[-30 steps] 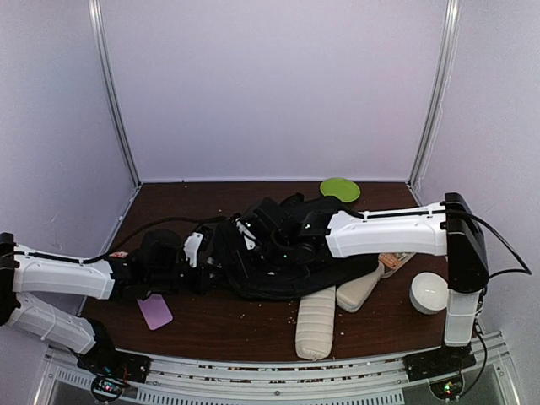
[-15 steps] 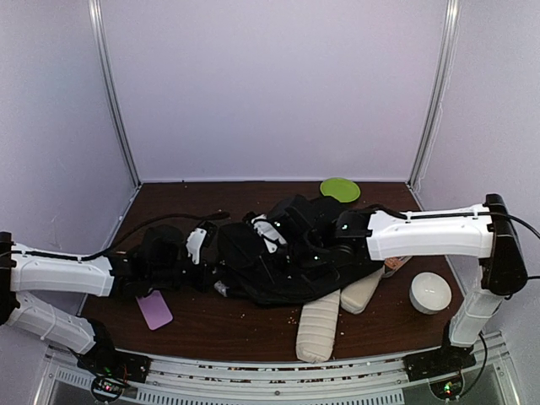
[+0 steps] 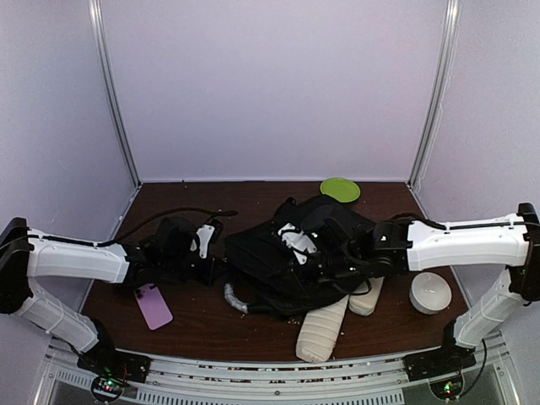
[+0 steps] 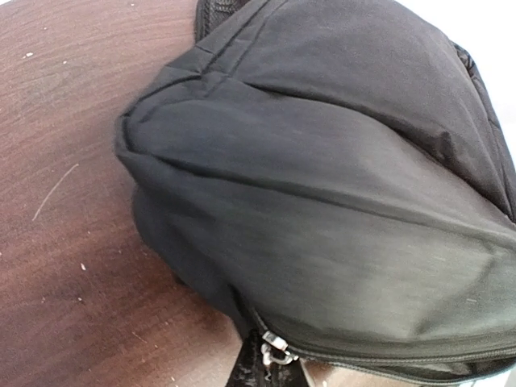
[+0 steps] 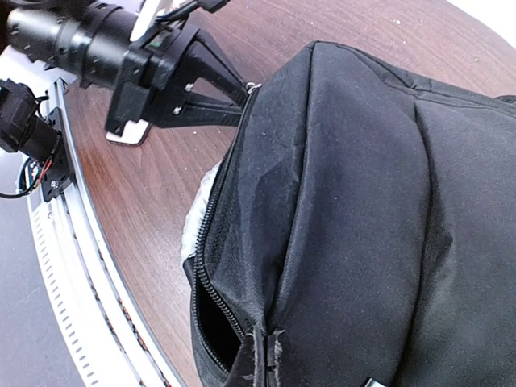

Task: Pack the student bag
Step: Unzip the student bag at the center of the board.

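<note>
The student bag (image 3: 287, 253), a large black fabric backpack, lies on its side in the middle of the brown table. My left gripper (image 3: 217, 259) is at the bag's left end, shut on a silver zipper pull (image 4: 280, 345); the right wrist view shows its fingers (image 5: 211, 95) meeting at the bag's corner. My right gripper (image 3: 342, 263) is at the middle of the bag's near side, shut on a fold of the bag's fabric (image 5: 268, 355) beside a partly open zipper (image 5: 211, 298). A pale inner rim (image 3: 234, 299) shows at the bag's near edge.
A purple phone (image 3: 153, 305) lies at the near left. Two cream pouches (image 3: 320, 327) (image 3: 366, 296) lie in front of the bag. A white round object (image 3: 429, 293) is at the right and a green plate (image 3: 340, 189) at the back.
The right arm has pulled back to the right, dragging the bag rightward. The left gripper has followed to the right with the zipper pull, uncovering more of the phone.
</note>
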Robot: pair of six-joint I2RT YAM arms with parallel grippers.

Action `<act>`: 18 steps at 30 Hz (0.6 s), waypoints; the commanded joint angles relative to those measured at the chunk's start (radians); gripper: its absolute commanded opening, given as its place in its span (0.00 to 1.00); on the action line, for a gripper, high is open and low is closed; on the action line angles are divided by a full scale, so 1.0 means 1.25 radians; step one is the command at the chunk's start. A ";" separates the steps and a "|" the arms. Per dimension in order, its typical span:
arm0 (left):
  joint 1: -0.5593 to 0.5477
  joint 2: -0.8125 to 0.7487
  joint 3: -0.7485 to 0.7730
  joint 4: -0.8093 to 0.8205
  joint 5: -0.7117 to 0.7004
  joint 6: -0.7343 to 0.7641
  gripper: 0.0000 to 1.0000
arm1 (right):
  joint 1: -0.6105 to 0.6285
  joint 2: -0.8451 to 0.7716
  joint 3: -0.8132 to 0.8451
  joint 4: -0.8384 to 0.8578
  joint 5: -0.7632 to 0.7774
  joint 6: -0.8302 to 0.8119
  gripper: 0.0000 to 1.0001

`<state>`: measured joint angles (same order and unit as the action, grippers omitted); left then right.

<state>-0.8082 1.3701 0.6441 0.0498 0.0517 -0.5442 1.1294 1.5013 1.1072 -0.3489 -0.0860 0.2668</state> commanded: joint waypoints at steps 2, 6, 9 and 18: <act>0.051 0.021 0.021 -0.001 -0.016 0.015 0.00 | 0.003 -0.079 -0.058 -0.019 0.047 -0.031 0.00; 0.071 0.038 0.024 0.001 -0.007 0.020 0.00 | 0.003 -0.105 -0.098 -0.022 0.056 -0.043 0.00; 0.084 0.062 0.029 0.012 0.006 0.023 0.00 | 0.002 -0.121 -0.122 -0.014 0.041 -0.058 0.00; 0.111 0.177 0.089 0.060 0.055 0.025 0.00 | 0.004 -0.166 -0.153 -0.012 -0.019 -0.106 0.00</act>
<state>-0.7071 1.5429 0.7097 0.0700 0.1406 -0.5209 1.1332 1.3472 0.9367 -0.3103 -0.0788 0.1745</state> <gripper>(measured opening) 0.025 0.007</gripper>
